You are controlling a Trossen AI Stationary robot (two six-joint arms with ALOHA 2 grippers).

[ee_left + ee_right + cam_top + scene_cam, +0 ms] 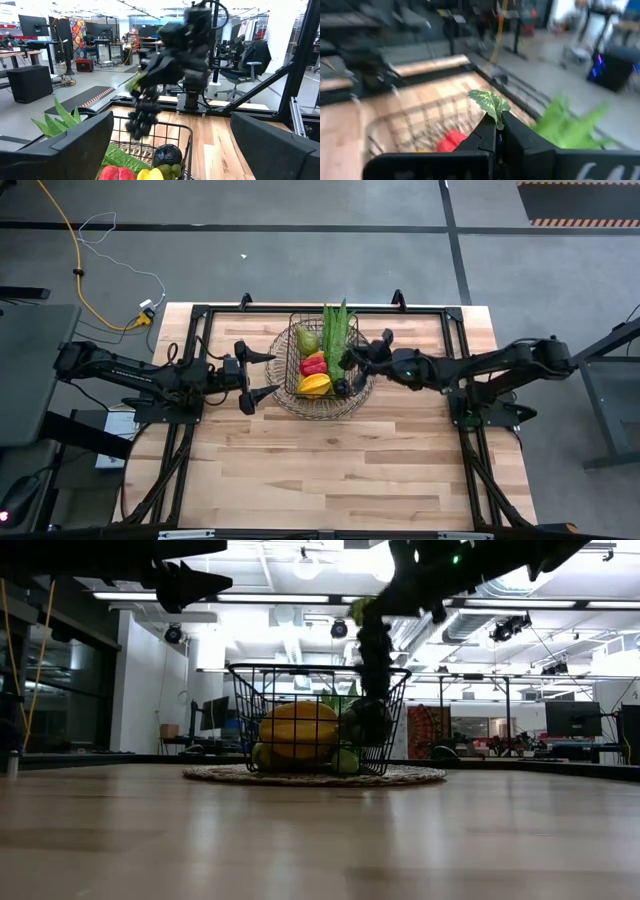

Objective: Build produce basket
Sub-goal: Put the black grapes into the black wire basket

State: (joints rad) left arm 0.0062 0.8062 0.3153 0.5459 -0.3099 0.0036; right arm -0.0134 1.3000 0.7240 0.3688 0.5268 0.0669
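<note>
Now over the one basket (297, 385) at mid-table, with one leafy bunch (337, 332), one red pepper (313, 365) and one yellow pepper (315, 385) inside, hangs one grape bunch (142, 114) pinched by its leaf in the right gripper (497, 131), clamped tight, the left gripper (262, 374) spread wide and empty just beside the rim.
</note>
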